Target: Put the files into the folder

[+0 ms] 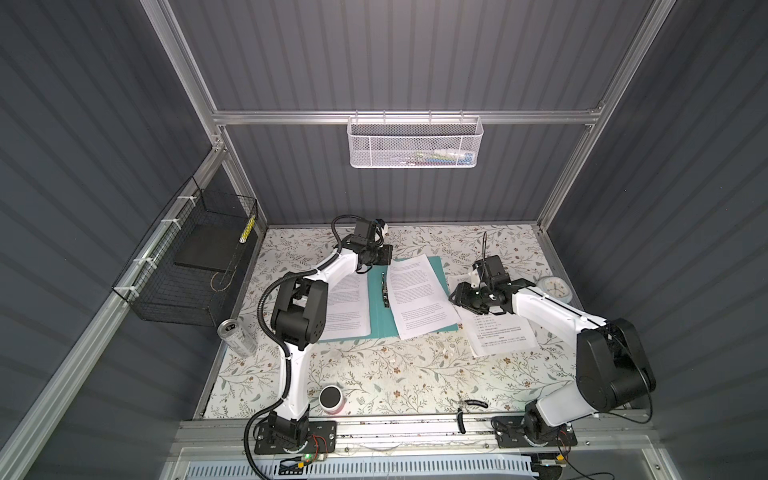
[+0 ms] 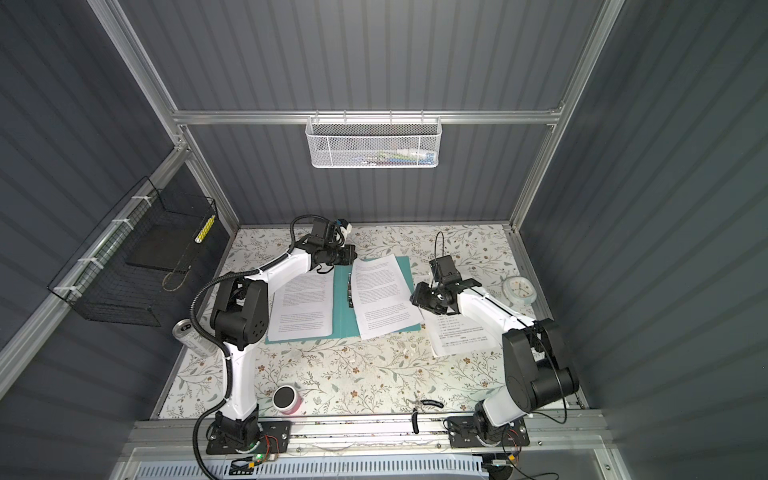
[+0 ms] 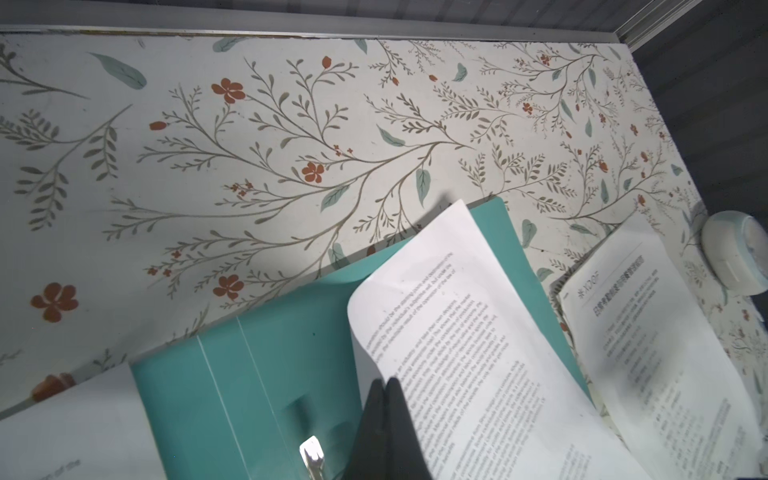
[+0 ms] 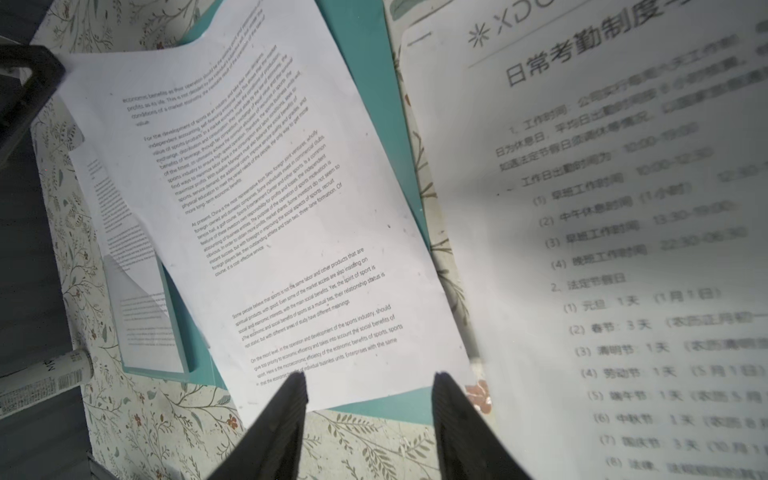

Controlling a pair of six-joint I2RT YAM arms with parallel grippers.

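Files = thin paper: light, floppy, prob. slippery on the slick plastic folder (image 1: pixel 381 328), so pinch at an edge/corner, not mid-sheet. Folder lies open on the counter (image 1: pixel 374 374), spine running far-to-near. One sheet (image 1: pixel 347 307) sits on its left half, long axis approx. parallel w/ spine. A 2nd sheet (image 1: pixel 419 295) lies on the right half, skewed: far end leans toward spine, near end splays out past the folder edge. A 3rd sheet (image 1: pixel 503 336) lies off the folder, just beside it, under the right arm. Left hand (image 3: pixel 384 386) is clenched at the 2nd sheet's far edge; can't tell if paper is pinched. Right hand (image 4: pixel 368 380) is spread, nothing between fingers
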